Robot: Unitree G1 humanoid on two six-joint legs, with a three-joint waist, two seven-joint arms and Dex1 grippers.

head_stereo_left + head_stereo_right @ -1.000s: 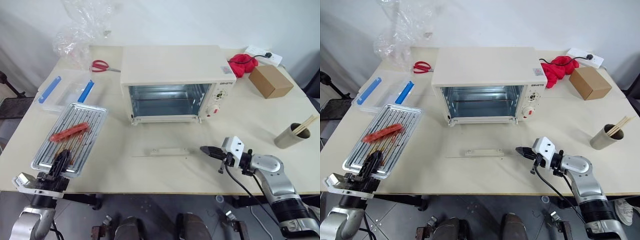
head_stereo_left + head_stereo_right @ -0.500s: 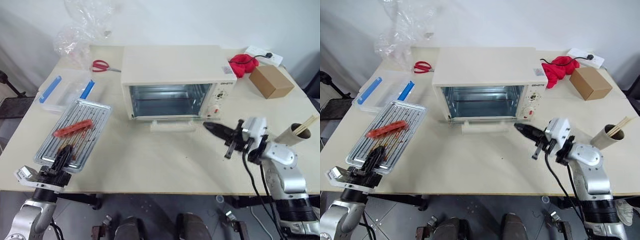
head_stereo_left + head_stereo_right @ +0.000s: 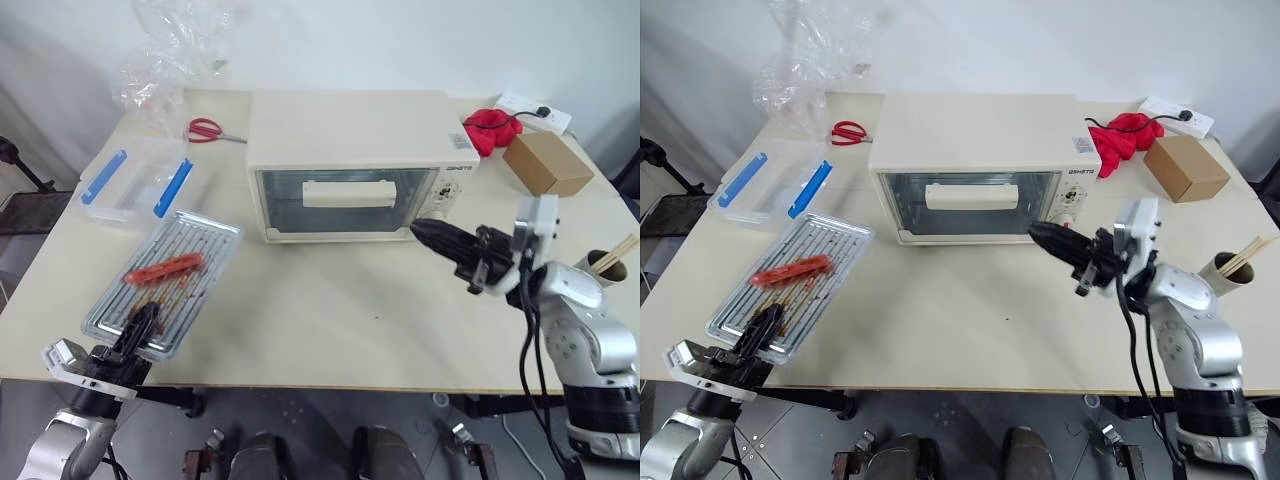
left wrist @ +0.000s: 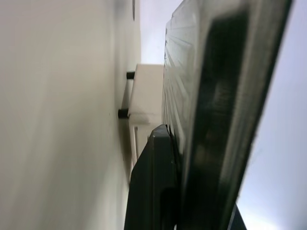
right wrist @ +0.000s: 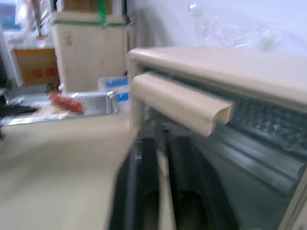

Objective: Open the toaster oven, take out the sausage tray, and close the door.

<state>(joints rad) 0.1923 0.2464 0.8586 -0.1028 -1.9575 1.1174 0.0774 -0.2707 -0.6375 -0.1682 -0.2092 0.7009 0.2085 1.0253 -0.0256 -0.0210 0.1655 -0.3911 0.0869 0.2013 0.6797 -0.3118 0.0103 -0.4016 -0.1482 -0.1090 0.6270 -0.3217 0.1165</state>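
The cream toaster oven [image 3: 350, 125] stands mid-table with its glass door [image 3: 300, 210] upright and closed, bar handle [image 3: 345, 193] at the top. My right gripper [image 3: 425, 231] hovers just off the oven's lower right front corner, below the dials, with its fingers [image 5: 139, 191] a narrow gap apart and nothing between them. The silvery sausage tray [image 3: 190, 240] is held just above the table to the left, carrying one red sausage [image 3: 163, 268]. My left gripper [image 3: 135, 332] is shut on the tray's near edge at the table's front left.
A clear plastic box with blue clips [image 3: 130, 185] sits behind the tray, with red scissors [image 3: 205, 130] and a crumpled plastic bag [image 3: 165, 60] beyond. At the right are a red cloth [image 3: 490, 128], a cardboard box [image 3: 547, 162], a power strip [image 3: 535, 105] and a cup of chopsticks [image 3: 605, 262].
The door has swung up from lying flat on the table to closed, with my right gripper rising alongside it. That gripper's fingers have parted slightly. The left gripper keeps hold of the tray.
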